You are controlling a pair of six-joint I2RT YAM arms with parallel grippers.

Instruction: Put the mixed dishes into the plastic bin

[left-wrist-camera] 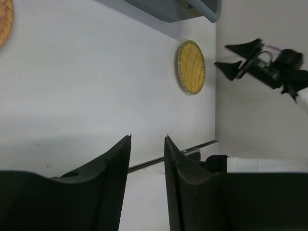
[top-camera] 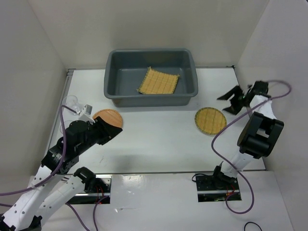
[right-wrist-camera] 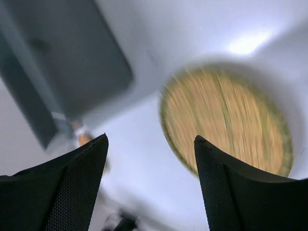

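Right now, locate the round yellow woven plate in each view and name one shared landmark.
Top external: round yellow woven plate, right of centre, in front of the grey bin.
Left wrist: upper part, right of centre.
Right wrist: right half, blurred.
Shared landmark: grey bin, also top edge and upper left.

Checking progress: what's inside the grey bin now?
Only the square slat tray lies on the floor of the bin, turned diagonally. No other dish shows there, but its near side hides a strip of floor.
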